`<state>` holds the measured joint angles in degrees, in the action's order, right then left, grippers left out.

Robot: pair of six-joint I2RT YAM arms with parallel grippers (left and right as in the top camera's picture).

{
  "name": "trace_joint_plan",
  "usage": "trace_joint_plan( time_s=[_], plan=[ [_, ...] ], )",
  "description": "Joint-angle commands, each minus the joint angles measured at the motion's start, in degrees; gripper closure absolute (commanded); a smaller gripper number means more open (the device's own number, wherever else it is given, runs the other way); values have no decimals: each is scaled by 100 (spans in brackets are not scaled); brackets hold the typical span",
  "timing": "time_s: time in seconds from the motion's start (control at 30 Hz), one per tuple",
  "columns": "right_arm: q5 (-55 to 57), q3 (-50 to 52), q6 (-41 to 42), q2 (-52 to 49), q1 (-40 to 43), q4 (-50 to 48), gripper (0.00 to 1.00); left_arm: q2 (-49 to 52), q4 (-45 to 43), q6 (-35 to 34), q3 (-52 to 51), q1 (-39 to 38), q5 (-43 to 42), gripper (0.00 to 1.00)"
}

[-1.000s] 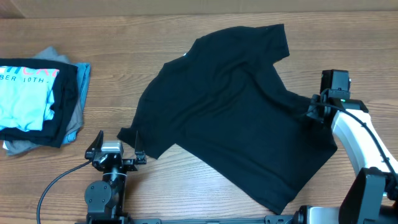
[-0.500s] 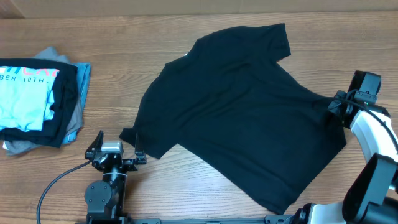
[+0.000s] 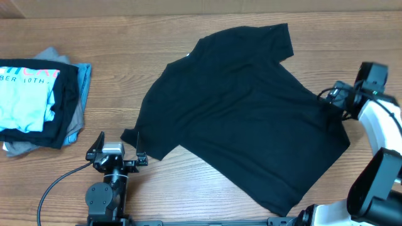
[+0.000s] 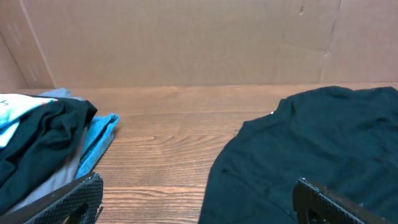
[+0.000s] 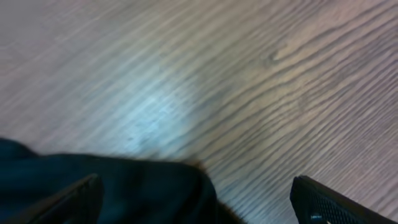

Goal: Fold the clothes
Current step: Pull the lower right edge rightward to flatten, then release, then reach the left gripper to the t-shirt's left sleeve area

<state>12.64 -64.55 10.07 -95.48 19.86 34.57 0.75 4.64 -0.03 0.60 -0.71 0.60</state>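
Just below the right claw (image 3: 326, 99), spread wide and empty, lies an edge of the black T-shirt (image 3: 239, 107); pinch it deep before folding across. Left claw (image 3: 119, 140) gapes empty.

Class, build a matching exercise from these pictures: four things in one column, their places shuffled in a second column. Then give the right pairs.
Things
1. black T-shirt
2. light blue T-shirt
3. left gripper
4. right gripper

Places
A. on top of the pile at the left
B. at the black shirt's right edge
C. spread across the middle of the table
D. at the table's front, beside a sleeve

Pairs: 1-C, 2-A, 3-D, 4-B
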Motion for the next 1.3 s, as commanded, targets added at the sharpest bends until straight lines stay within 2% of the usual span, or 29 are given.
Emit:
trace_joint_plan(
  time_s=[0.0, 0.13, 0.73, 0.83, 0.93, 1.03, 1.17, 1.27],
  plan=[
    [-450, -901, 262, 485, 13, 715, 0, -50, -17, -57, -24, 35, -48, 0],
    [-481, -1410, 254, 656, 15, 1547, 0, -50, -17, -57, -24, 35, -48, 0],
    [-483, -1414, 254, 664, 15, 1569, 0, -50, -22, -76, -24, 35, -144, 0],
    [-483, -1414, 254, 664, 15, 1569, 0, -50, -94, -614, -20, 28, -852, 0],
    [-483, -1414, 254, 664, 13, 1569, 0, -50, -326, -1051, 103, 28, -2142, 0],
    [-483, -1414, 254, 664, 15, 1569, 0, -50, -164, -1707, 527, 28, -2415, 0],
    [-483, -1414, 254, 664, 15, 1569, 0, 42, 341, -1659, 1432, 28, -2463, 0],
    [-483, -1414, 254, 664, 15, 1569, 0, 522, 973, -1377, 2435, 28, -2446, 0]
  ],
)
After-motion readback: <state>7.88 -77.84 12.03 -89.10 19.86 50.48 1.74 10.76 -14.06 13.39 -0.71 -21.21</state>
